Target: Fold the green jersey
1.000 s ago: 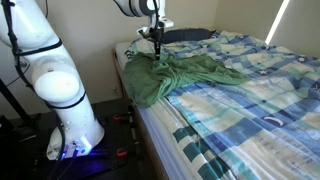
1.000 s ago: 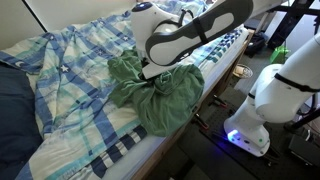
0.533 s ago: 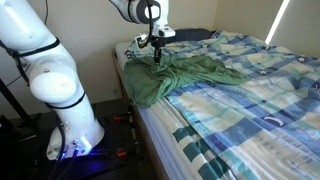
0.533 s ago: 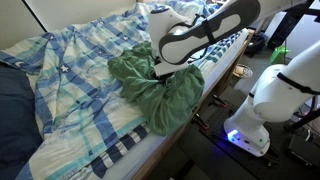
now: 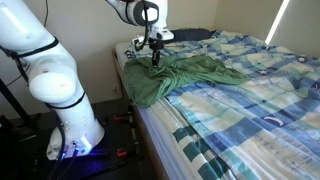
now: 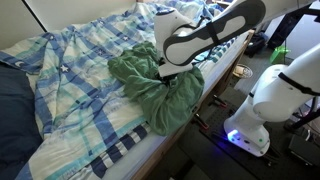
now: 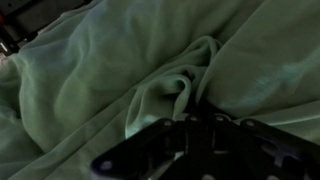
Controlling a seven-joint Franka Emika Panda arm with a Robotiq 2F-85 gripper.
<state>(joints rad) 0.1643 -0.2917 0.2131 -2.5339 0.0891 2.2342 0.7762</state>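
Toward the far end of the bed, in an exterior view, my pincer (image 5: pixel 154 60) points straight down onto the green jersey (image 5: pixel 190 75). The jersey lies rumpled on the checked bedspread (image 5: pixel 250 105). Its long axis runs from the bed's edge at 8 o'clock across to 3 o'clock. I stand over its left part, with cloth on both sides of me.

In an exterior view from the opposite side, my pincer (image 6: pixel 166 76) sits near the middle of the green jersey (image 6: pixel 145 95). The heap spreads around me, and one lobe hangs over the mattress edge at 6 o'clock. The dark pillow (image 6: pixel 14 115) lies well apart at 9 o'clock.

In the wrist view the green jersey (image 7: pixel 90 70) fills the picture. A raised fold (image 7: pixel 178 85) runs toward 12 o'clock from my pincer (image 7: pixel 190 130), which is a dark shape low in the frame. I cannot tell whether my jaws are apart or pinched on that fold.

I judge that any fold must carry one side across toward the other.
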